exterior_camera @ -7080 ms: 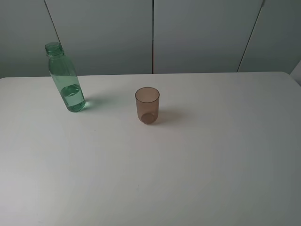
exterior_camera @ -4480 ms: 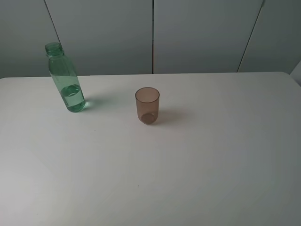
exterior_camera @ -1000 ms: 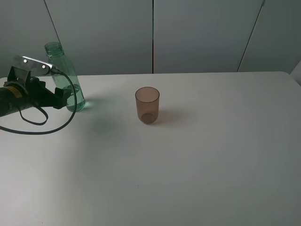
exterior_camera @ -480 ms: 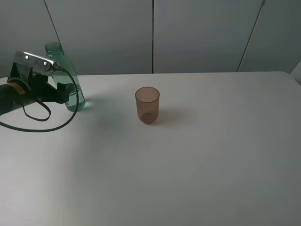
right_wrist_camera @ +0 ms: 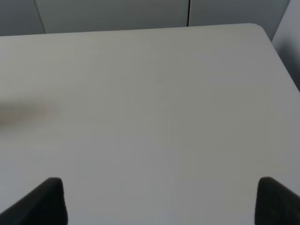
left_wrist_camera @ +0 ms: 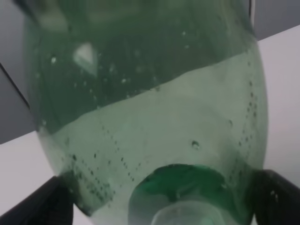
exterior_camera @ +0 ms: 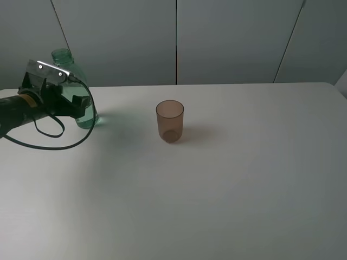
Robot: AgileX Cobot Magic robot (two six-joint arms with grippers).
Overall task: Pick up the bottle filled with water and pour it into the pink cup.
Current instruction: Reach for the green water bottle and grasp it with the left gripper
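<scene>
Exterior high view: the white desk (exterior_camera: 244, 179) carries just two things, and the left arm has come in along its far left edge. Over the last second the left gripper (exterior_camera: 81, 105) has slid forward from just beside the bottle (exterior_camera: 62, 55) until the bottle's lower body sits between its jaws. The bottle has not shifted and stands upright on the desk, well apart from the pink cup (exterior_camera: 169, 120) near the middle. The left wrist view is filled by green plastic and the waterline, with the dark fingers (left_wrist_camera: 44, 206) spread wide on either side and apparently not yet squeezing. So the approach looks finished, and closing on the bottle is the step in hand. The right gripper (right_wrist_camera: 161, 201) hangs spread over bare desk.
</scene>
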